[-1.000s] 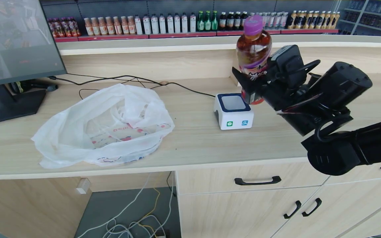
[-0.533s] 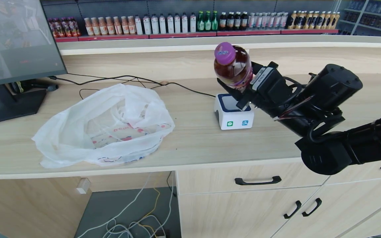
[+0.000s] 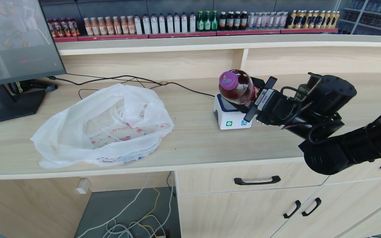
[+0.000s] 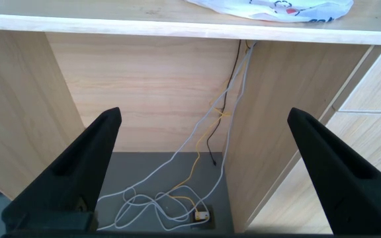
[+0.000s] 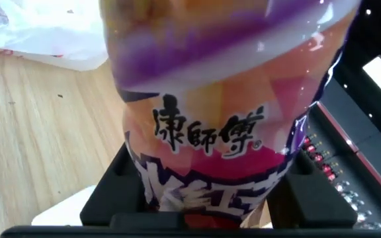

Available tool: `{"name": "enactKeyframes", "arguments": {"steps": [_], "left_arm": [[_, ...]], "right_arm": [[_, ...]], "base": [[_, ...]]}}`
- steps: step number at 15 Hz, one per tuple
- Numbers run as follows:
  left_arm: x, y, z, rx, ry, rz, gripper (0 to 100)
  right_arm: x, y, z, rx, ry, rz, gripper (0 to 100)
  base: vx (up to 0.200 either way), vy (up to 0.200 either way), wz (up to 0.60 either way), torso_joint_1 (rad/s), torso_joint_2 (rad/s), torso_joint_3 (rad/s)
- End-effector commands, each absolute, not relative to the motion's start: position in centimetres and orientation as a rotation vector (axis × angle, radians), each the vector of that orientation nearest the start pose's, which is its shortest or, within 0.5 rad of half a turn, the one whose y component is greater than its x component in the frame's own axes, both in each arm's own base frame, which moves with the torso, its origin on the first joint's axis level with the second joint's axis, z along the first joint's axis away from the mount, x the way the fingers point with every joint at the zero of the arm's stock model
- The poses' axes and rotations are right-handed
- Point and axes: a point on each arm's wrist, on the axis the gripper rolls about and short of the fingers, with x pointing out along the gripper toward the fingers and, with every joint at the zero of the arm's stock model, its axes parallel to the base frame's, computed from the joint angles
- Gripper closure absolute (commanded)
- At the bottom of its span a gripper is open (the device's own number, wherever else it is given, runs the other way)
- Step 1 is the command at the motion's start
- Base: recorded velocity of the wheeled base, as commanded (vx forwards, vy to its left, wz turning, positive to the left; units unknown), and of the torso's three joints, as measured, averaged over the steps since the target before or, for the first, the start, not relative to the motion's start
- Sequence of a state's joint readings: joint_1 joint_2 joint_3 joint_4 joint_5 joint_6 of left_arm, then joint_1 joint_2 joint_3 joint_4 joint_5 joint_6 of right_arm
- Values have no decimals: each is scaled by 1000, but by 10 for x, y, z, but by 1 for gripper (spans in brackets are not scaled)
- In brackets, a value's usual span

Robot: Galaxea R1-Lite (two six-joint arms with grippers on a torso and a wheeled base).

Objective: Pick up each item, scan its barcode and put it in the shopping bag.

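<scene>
1 bottle (image 3: 238, 88) of reddish-brown drink, purple cap, purple-and-pink label, clamped round its lower body by the right gripper (image 3: 248, 99); it tilts steeply, cap toward the head camera, just above the scanner (image 3: 231, 119); the scanner is a small white box with a dark-blue-framed top window; the shopping bag (image 3: 104, 125), white plastic with red and blue print, lies crumpled and open-mouthed, well apart on the scanner's left.

A shop checkout: a pale wooden counter (image 3: 193, 142) carries a small white barcode scanner (image 3: 232, 115), a white plastic shopping bag (image 3: 104, 125) lying open, and a monitor (image 3: 15, 36) on a stand, with drawers (image 3: 256, 181) below. Behind it, long red-edged shelves (image 3: 177, 34) hold rows of bottled drinks (image 3: 162, 23).
</scene>
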State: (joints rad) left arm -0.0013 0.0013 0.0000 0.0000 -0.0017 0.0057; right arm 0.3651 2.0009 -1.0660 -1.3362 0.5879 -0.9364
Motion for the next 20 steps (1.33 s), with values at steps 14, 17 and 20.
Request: {"name": "enactKeyframes", "arguments": {"steps": [14,17,20], "left_arm": [[-23,0,75,6,3,-3,0],[-23,0,76,6,2,-3,0],[-23,0,76,6,2,-3,0]], "right_arm": [[370,141,211,-928,-832,710,100],[370,144,206,-926,-820,725,100],[370,144,205,-927,-815,729,100]], "base": [[0,0,0,0,0,0],[0,0,0,0,0,0],[0,0,0,0,0,0]]}}
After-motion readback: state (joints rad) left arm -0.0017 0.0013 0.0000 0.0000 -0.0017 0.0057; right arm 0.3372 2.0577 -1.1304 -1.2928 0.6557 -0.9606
